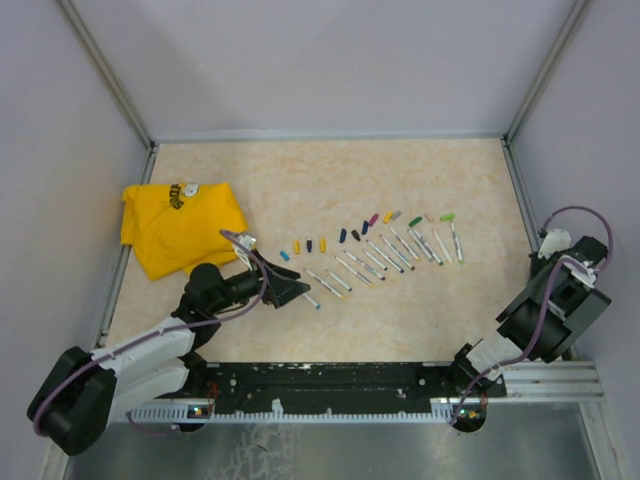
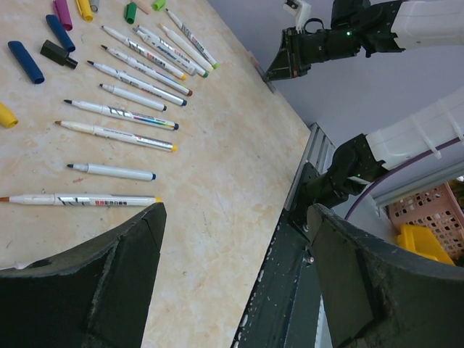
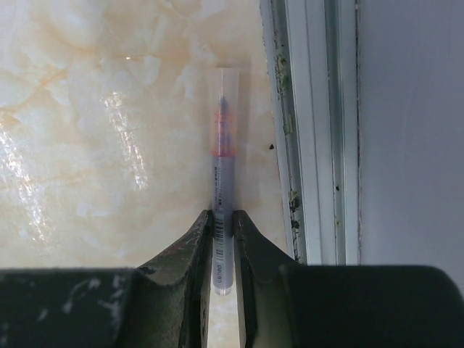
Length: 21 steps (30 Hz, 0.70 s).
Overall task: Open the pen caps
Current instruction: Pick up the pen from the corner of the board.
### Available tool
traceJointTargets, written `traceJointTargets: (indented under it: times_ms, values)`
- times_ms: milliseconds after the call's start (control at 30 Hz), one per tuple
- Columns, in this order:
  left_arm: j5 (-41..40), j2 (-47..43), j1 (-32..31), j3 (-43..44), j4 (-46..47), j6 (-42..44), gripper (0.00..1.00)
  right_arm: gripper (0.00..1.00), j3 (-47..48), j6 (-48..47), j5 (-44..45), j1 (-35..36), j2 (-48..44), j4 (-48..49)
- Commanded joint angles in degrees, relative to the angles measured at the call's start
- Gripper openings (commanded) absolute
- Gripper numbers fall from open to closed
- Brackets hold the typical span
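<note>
A row of uncapped whitish pens point(image 1: 385, 258) lies mid-table, and the loose pen caps point(image 1: 345, 236) lie in a line behind them. The left wrist view shows the same pens point(image 2: 127, 114) with blue point(image 2: 25, 61), black point(image 2: 58, 54) and magenta point(image 2: 61, 13) caps beside them. My left gripper point(image 1: 290, 290) point(image 2: 236, 210) hangs open and empty near the front end of the row. By the table's right edge, my right gripper point(image 1: 560, 250) point(image 3: 222, 215) is shut on the barrel of a grey pen point(image 3: 223, 167). A clear cap point(image 3: 225, 98) still covers that pen's tip.
A crumpled yellow cloth point(image 1: 185, 225) lies at the back left. A metal rail and wall point(image 3: 312, 130) run close along the right of the held pen. The black base rail point(image 1: 350, 380) spans the near edge. A pink crate point(image 2: 428, 210) sits beyond the table.
</note>
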Motion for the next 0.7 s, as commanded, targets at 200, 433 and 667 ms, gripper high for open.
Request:
traceJointTargets:
  times_ms: [200, 433, 667]
  values:
    - [0.31, -1.18, 0.23, -1.36, 1.80, 0.02, 0.84, 0.10, 0.57, -12.19, -5.80, -0.40, -0.56, -9.88]
    - [0.26, -0.64, 0.23, -1.63, 2.59, -0.13, 0.84, 0.10, 0.38, -17.59, -7.64, -0.40, -0.56, -13.90]
    - [1.04, 0.17, 0.23, -1.42, 3.67, -0.68, 0.84, 0.14, 1.19, -16.99, -6.74, -0.33, -0.53, -13.30]
